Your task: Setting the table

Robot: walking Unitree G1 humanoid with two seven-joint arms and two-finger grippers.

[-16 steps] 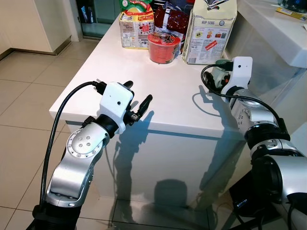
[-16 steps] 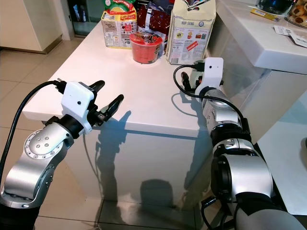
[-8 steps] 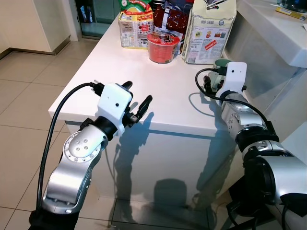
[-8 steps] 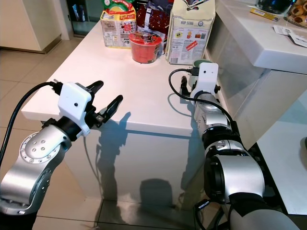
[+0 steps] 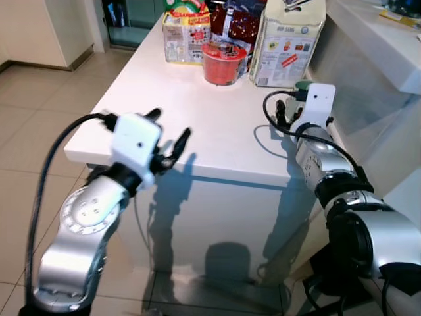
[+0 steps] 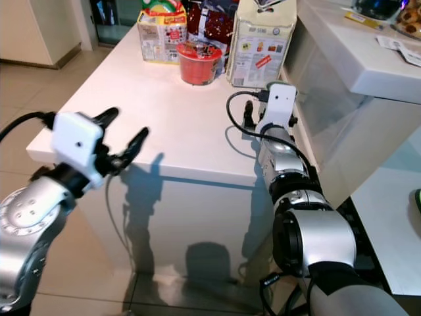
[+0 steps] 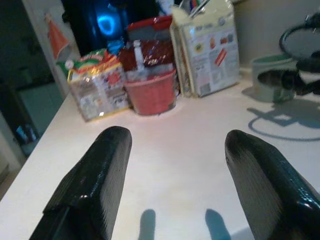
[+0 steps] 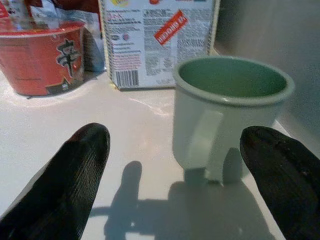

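1. Where the head views show the white table [image 5: 217,125] from above, the right gripper [image 8: 175,175] is over its far right part, just short of a green mug [image 8: 227,107]; in the left eye view only a sliver of that mug [image 5: 303,85] shows behind the white wrist housing.
2. Right wrist view gives the detail: fingers spread wide apart, nothing between them, mug upright on the table ahead and between the fingertip lines, handle side facing the camera, not touched.
3. Right gripper fingers are partly hidden by the wrist housing in both eye views, so their spread is clearest from the wrist view.
4. Left gripper [image 5: 168,135] is over the near left edge of the table, fingers parted and empty; the left wrist view confirms the gap, bare table between the two black fingers [image 7: 95,175].
5. Behind the mug: a tall paper bag [image 5: 288,39] with printed label, a red noodle cup [image 5: 222,63] to its left, a yellow-green packet [image 5: 186,33] further left, and a dark red bag [image 5: 237,20] at the back.
6. Tops of the bag and packets are cut off in the eye views.
7. Print on the bag is too small to read; the left wrist view is dim and soft, and the mug [image 7: 272,77] is partly covered there by the right gripper's black fingers.
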